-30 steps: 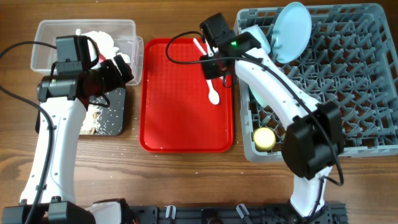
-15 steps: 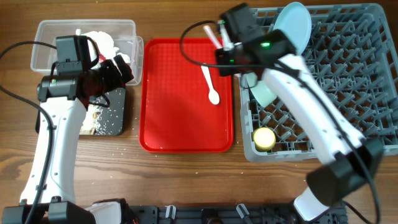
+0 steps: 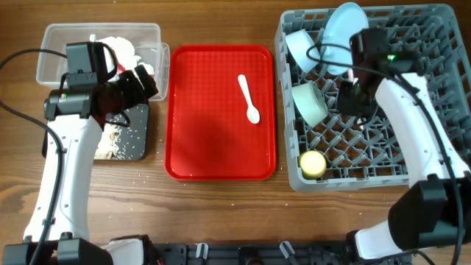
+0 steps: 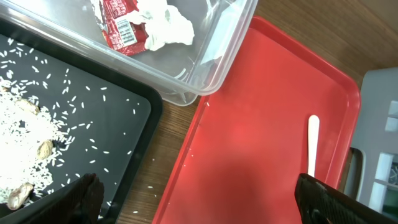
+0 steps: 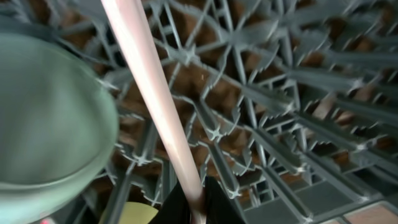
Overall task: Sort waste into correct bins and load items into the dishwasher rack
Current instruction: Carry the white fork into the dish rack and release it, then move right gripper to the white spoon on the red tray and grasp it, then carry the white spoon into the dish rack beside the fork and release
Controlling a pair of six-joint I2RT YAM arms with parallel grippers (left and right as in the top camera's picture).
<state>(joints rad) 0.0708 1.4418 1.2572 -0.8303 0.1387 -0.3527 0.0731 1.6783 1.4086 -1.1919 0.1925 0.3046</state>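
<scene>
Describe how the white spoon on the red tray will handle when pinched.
The white spoon looks thin and plastic, so probably very light and slightly springy. Lying flat on the red tray, it will likely skid if nudged sideways. Its rounded bowl end may let it rock or pivot.

White spoon (image 3: 247, 97), red tray (image 3: 213, 147), grey lattice rack (image 3: 441, 110).

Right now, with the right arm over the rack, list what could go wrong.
The fork, pinched near its middle by the right gripper, could drop through the open lattice of the dishwasher rack when released. It also hangs close to the mint-green bowl; a sideways move might knock it.
</scene>
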